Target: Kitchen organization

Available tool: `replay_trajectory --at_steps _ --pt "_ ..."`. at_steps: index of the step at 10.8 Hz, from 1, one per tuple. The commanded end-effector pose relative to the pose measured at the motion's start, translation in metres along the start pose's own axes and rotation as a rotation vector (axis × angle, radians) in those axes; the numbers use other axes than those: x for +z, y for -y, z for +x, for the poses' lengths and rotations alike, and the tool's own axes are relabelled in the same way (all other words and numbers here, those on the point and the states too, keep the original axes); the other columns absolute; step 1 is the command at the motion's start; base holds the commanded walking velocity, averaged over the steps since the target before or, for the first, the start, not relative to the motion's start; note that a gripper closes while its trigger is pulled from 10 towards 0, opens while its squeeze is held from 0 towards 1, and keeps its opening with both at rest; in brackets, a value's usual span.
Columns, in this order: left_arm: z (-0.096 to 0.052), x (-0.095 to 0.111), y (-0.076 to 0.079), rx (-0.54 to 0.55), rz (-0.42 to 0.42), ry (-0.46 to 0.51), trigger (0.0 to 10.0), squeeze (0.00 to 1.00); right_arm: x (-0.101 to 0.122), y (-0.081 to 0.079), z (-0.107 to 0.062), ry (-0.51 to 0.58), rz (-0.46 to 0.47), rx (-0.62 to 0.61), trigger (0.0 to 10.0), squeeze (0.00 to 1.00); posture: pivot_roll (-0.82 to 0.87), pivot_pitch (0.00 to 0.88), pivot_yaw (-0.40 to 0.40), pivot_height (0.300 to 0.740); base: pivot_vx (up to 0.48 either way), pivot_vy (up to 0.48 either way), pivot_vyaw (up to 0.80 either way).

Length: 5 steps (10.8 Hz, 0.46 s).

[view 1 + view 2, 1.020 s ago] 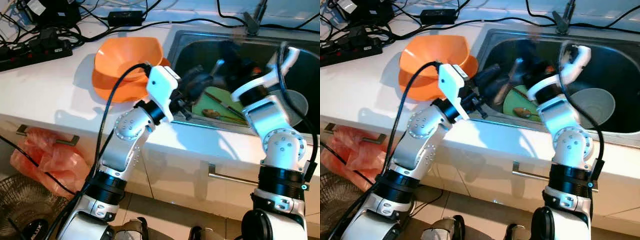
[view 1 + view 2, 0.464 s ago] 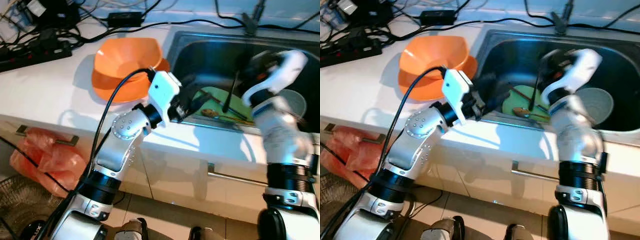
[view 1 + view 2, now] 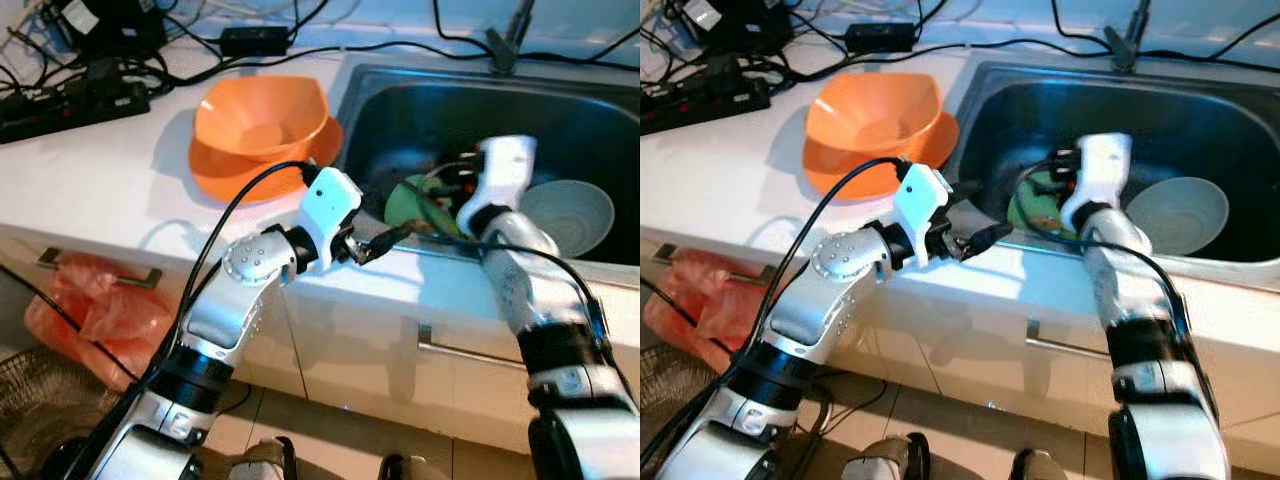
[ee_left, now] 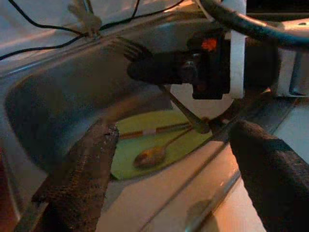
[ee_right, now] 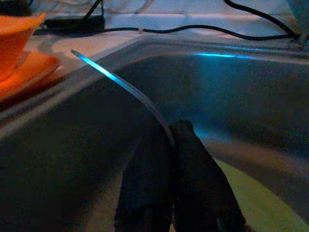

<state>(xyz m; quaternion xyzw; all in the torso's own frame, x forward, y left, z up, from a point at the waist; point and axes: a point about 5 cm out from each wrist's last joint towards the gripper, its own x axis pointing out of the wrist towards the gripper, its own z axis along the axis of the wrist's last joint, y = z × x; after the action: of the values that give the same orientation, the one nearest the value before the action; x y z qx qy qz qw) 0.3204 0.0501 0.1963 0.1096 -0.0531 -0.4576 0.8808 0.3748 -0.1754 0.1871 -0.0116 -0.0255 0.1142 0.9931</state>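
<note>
head views bright, sharp | wrist views dim, blurred | blue glare

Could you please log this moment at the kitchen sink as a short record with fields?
setting: white counter with a steel sink set in it
in sink: green plate carrying a spoon and a chopstick; pale bowl beside it
on counter: orange bowl on an orange plate; power strip and cables at the back
right gripper: inside the sink above the green plate, shut on a thin metal utensil
left gripper: open, over the sink's front edge, holding nothing
below counter: orange plastic bag
</note>
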Motion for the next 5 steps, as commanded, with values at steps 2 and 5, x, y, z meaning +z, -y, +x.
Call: replay_trajectory --at_steps 2,5 --pt "-0.0008 -0.0008 -0.0026 0.005 0.015 -0.039 10.0 1.00 -0.0099 -0.0008 0.0036 -0.058 -0.062 0.016 10.0 1.00 0.13 0.134 0.051 0.740 0.000 0.000 0.00" --pt "-0.0022 -0.0026 -0.0058 0.022 0.015 -0.064 10.0 1.00 -0.0111 0.0022 0.0076 -0.071 -0.060 0.001 10.0 1.00 0.13 0.135 0.053 0.740 0.000 0.000 0.00"
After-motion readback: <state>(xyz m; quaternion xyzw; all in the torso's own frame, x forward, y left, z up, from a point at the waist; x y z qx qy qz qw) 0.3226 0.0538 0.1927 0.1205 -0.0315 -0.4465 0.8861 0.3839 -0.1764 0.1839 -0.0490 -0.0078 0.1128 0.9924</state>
